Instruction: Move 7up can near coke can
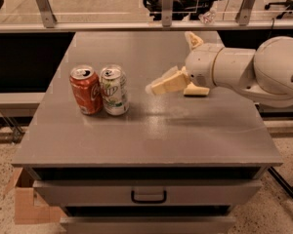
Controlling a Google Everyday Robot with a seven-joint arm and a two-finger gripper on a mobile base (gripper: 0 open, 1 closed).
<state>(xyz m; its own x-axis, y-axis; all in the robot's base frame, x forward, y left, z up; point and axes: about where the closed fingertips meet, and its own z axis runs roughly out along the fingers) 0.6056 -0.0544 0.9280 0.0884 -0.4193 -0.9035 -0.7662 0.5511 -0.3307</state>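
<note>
**A:** Where is the 7up can?

**B:** It stands upright on the grey table, just to the right of the coke can as the camera sees it. I can see no gap between the two. The coke can is upright too, and both silver tops face up.

**A:** And the end effector?

**B:** It is well to the right of the coke can, past the 7up can and apart from both. It hangs a little above the table top. Its cream-coloured fingers are spread wide: one points back toward the coke can, low over the table, and the other points up and away at the far side of the wrist. Nothing is between them, so it is released and touches neither can.

**A:** What about the arm?

**B:** The white arm comes in from the side of the picture farthest from the coke can, and its thick rounded joints lie over that edge of the table.

**A:** Anything else nearby?

**B:** A drawer with a dark handle sits under the table's front edge, below the coke can and to its right. A cardboard box is on the floor below the coke can and to its left.
</note>
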